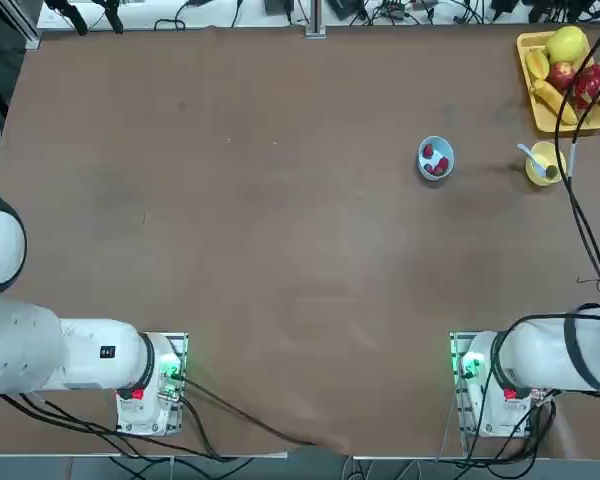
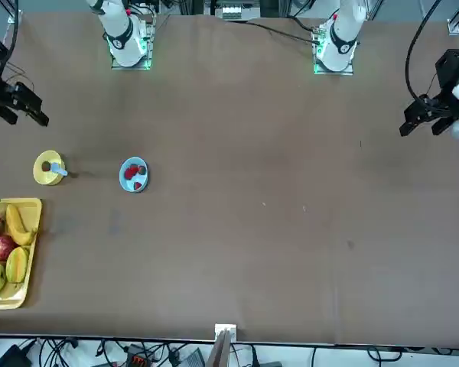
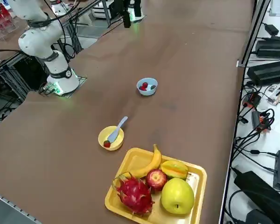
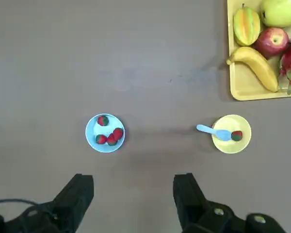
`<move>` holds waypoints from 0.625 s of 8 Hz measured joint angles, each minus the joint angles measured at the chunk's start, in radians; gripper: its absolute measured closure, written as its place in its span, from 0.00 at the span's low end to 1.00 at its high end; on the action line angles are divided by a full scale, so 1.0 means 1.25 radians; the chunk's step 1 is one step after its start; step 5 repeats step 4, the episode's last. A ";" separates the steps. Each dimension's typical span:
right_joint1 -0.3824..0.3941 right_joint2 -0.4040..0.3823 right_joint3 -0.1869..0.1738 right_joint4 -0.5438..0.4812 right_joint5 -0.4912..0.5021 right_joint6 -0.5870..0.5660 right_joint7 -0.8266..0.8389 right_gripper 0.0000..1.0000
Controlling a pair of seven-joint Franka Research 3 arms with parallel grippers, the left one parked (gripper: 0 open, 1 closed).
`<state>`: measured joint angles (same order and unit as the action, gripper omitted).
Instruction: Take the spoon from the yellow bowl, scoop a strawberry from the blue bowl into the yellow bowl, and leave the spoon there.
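The yellow bowl (image 4: 232,146) stands near the fruit tray and holds one strawberry (image 4: 236,135). The pale blue spoon (image 4: 214,131) rests in it, its handle sticking out over the rim toward the blue bowl (image 4: 92,131). That bowl holds four strawberries (image 4: 111,137). The top view shows the yellow bowl (image 1: 536,172) and the blue bowl (image 1: 424,150) at the table's far right. My right gripper (image 4: 133,187) hangs open and empty high over the table, nearer my base than both bowls. In the front view it shows at the left edge (image 2: 19,107).
A rectangular yellow tray (image 4: 237,87) with a banana, an apple, a dragon fruit and other fruit sits just beyond the yellow bowl, at the table's far right corner (image 1: 528,45). Cables hang along the table's right edge (image 1: 580,220).
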<state>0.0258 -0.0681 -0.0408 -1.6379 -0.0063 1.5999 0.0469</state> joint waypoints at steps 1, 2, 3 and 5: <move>-0.001 -0.007 0.000 -0.005 0.000 0.001 0.000 0.00; -0.001 -0.008 0.000 -0.005 0.000 0.001 -0.001 0.00; -0.002 -0.007 0.000 -0.005 0.000 0.002 -0.001 0.00; -0.002 -0.007 0.001 -0.005 0.000 0.002 -0.001 0.00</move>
